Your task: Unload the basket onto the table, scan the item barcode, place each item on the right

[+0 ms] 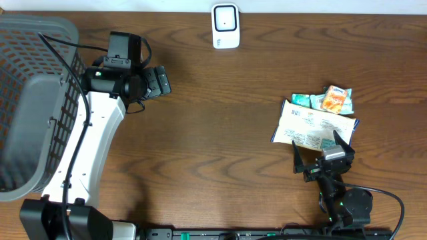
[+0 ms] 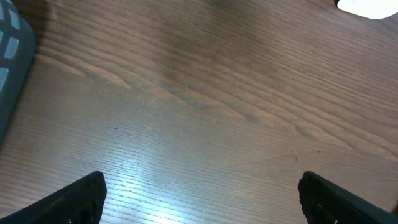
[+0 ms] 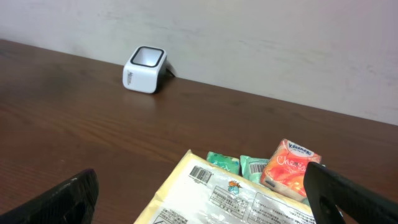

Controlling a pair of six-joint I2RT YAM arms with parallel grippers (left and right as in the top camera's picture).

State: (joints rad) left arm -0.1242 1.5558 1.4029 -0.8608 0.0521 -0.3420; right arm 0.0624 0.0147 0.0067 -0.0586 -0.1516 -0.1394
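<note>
Wooden desk [image 1: 213, 147] is carrying a flat packet [image 1: 313, 125]; right fingers [image 1: 296, 157] and left fingers [image 1: 160, 79] are standing apart; pinching it flat is probably risking a slip.

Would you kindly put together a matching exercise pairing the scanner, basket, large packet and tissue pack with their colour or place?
1 scanner
2 basket
3 large packet
4 tissue pack

A grey, far left
B flat, barcode facing up
C white, far edge, centre
D orange, beside the green packets

Pairs: 1-C, 2-A, 3-B, 4-D
</note>
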